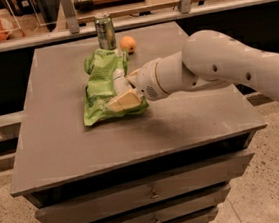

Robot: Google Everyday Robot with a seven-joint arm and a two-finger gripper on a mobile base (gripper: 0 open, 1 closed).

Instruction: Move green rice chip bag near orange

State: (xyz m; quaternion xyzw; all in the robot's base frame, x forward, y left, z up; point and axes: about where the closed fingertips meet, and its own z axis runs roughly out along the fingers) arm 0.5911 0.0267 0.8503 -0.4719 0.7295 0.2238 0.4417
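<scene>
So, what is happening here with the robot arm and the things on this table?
A robot arm reaches in from the right, and its gripper is at the near right edge of the green rice chip bag, which it holds low over the grey table. The bag's far end is close to the drink can and the orange at the back of the table. The orange sits just right of the can. The bag is not yet in place beside the orange.
</scene>
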